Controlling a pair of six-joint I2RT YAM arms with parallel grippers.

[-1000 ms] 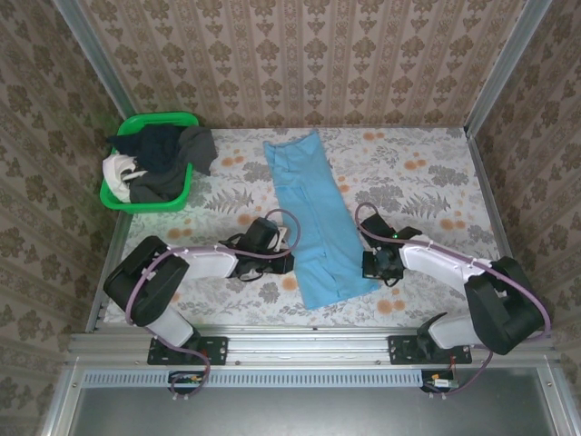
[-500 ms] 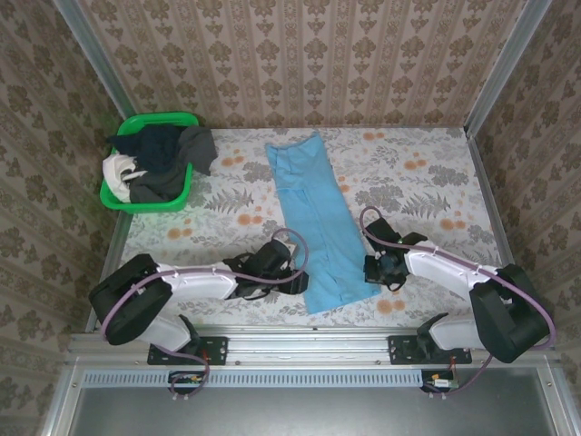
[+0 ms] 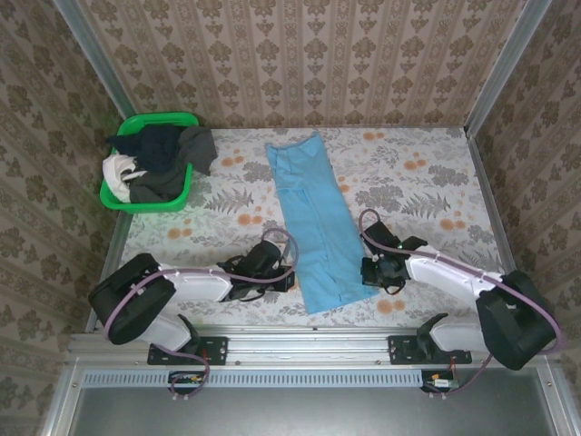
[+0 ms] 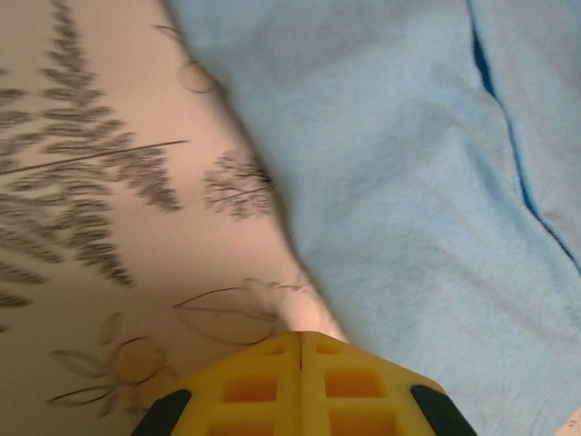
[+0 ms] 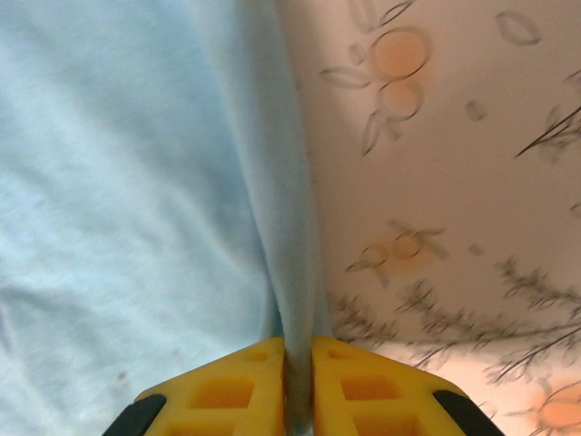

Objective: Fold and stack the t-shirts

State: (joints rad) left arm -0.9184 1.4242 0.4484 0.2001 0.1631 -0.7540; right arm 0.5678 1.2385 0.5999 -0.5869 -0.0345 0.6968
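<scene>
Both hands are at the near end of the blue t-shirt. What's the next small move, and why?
The right hand pinches the right edge of the blue t-shirt; the left hand is shut at its left edge, grip unclear. So probably raise both a little and see whether the near end lifts evenly.

A green plastic basket (image 3: 145,206) is sitting at the ten o'clock corner of the table. A floral tablecloth (image 3: 427,182), printed with grey ferns and orange blossoms, is covering the tabletop. Damask wallpaper (image 3: 300,54) is lining the walls from nine round to three o'clock. Aluminium posts (image 3: 93,54) are slanting up at eleven and one o'clock. A metal rail (image 3: 309,343) is running along six o'clock.
</scene>
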